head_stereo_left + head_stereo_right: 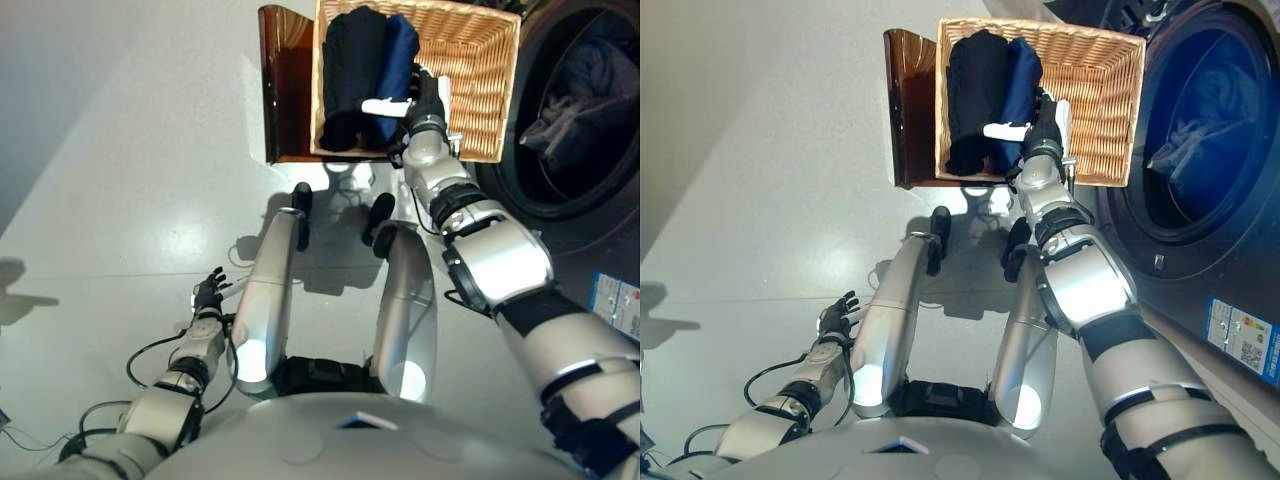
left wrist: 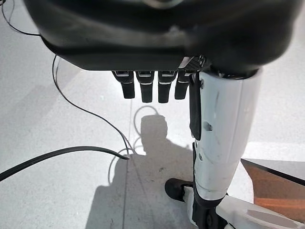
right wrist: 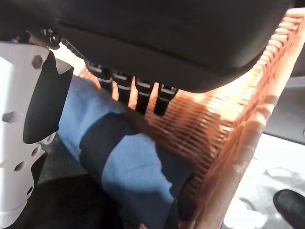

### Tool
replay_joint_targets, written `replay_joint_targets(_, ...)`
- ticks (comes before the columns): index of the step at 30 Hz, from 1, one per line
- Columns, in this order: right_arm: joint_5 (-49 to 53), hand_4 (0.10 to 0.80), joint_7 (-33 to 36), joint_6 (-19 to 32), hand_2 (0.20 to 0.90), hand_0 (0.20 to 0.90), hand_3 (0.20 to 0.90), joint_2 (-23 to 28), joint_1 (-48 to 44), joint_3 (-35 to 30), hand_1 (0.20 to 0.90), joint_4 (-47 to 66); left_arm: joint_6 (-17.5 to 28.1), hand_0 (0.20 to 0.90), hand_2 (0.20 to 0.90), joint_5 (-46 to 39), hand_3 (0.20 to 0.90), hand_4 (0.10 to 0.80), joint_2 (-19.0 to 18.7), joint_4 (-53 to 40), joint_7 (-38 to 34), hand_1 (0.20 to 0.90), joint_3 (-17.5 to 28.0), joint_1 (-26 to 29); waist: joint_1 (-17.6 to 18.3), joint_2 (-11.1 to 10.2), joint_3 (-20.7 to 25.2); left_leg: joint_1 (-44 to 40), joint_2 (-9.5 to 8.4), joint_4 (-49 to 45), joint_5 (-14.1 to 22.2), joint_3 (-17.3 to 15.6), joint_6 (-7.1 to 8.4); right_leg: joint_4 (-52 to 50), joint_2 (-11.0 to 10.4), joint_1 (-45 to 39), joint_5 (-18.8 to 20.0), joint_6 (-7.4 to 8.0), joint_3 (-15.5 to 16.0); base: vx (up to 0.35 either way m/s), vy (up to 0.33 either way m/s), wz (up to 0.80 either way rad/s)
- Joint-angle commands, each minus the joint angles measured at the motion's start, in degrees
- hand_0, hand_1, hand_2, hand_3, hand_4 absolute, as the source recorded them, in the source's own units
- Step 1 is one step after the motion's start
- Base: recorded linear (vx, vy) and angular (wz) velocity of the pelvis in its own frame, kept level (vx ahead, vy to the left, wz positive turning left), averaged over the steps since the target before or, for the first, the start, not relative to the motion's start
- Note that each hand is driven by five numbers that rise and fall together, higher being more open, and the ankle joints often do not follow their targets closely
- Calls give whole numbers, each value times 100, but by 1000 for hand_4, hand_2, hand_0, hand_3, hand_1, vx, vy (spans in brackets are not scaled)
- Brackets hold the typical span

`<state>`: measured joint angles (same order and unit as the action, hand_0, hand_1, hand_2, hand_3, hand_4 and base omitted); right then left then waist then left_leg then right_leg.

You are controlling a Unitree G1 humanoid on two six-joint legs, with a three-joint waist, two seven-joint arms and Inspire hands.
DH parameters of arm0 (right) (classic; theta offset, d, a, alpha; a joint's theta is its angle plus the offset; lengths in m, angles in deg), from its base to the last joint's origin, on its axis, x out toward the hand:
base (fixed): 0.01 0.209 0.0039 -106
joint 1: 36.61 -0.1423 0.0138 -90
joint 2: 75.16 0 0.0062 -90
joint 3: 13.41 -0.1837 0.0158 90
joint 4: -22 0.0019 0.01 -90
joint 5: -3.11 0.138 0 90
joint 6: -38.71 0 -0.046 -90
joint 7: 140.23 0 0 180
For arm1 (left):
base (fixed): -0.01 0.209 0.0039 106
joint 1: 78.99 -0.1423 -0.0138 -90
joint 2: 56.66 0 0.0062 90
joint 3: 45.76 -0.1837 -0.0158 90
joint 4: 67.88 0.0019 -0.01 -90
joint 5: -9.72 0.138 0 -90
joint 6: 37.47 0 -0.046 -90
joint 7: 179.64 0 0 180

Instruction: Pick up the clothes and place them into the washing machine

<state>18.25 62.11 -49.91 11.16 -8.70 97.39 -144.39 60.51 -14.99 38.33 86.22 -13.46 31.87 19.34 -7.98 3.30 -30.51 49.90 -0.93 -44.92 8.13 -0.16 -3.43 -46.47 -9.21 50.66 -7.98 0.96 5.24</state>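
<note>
A wicker basket [image 1: 480,70] sits at the top centre of the frame on a brown stand [image 1: 285,90]; inside it lie the clothes, a black roll [image 1: 350,70] and a blue one [image 1: 398,60] side by side; the right hand [image 1: 425,105] reaches into the basket beside the blue roll, fingers [image 3: 143,95] straight and released just over it, grasping nothing; the washer [image 1: 1200,140] gapes at upper right with laundry [image 1: 1200,120] inside; the left hand [image 1: 207,295] hangs at lower left over the floor [image 1: 120,200], fingers relaxed.

Right hand [image 1: 428,103] over basket [image 1: 480,60] clothes [image 1: 365,75]
</note>
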Motion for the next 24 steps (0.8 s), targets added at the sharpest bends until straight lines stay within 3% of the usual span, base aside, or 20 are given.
replay_joint_targets(1, 67, 582, -12, 338, 595, 595, 595, 146, -713, 172, 595, 78, 75, 900, 900, -171, 900, 800, -249, -98, -111, 900, -224, -434, -175, 139, 73, 123, -132, -219, 235, 21, 153, -114, -93, -192, -309, 15, -170, 0, 0, 0)
replay_joint_targets(3, 76, 496, -31, 343, 475, 475, 475, 156, -713, 176, 475, 89, 73, 900, 900, -175, 900, 800, -241, -119, -111, 900, -246, -439, -167, 133, 72, 160, -131, -233, 244, 25, 155, -141, -87, -154, -332, 4, -174, 0, 0, 0)
replay_joint_targets(4, 84, 300, -32, 340, 200, 200, 200, 167, -717, 180, 200, 84, 67, 900, 900, -171, 900, 800, -238, -126, -111, 900, -250, -441, -164, 130, 72, 170, -132, -242, 249, 26, 153, -148, -92, -143, -332, 4, -169, -1, 5, 4)
replay_joint_targets(24, 86, 300, -9, 333, 200, 200, 200, 141, -743, 76, 200, -71, 28, 900, 900, -153, 900, 800, -260, -2, -109, 900, -196, -474, -98, 125, 74, 209, -110, -315, 273, -20, 148, -247, -65, -47, -334, -19, -226, 0, 0, 0)
